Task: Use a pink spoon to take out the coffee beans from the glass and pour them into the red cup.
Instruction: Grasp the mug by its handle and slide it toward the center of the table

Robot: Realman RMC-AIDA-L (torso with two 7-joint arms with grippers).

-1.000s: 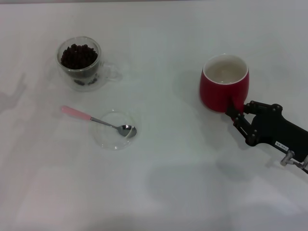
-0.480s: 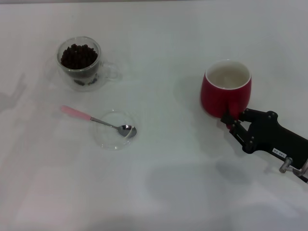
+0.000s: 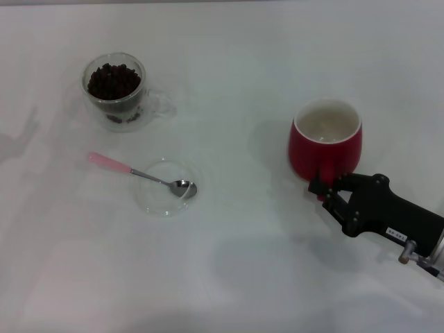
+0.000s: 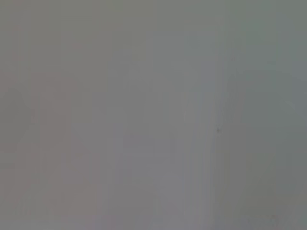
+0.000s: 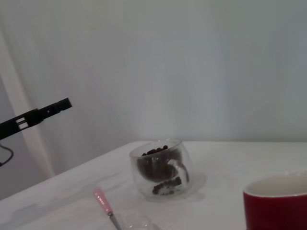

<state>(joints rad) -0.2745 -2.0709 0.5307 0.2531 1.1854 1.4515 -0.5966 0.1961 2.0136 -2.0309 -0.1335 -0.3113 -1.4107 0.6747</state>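
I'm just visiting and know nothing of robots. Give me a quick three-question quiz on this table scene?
1. True or false: the red cup already holds coffee beans.
2. Where does the pink spoon's bowl rest? A) in the glass B) in the clear dish C) in the red cup
3. Fill in: the right gripper is at the red cup's ____.

Key: 1 false; 2 B; 3 handle.
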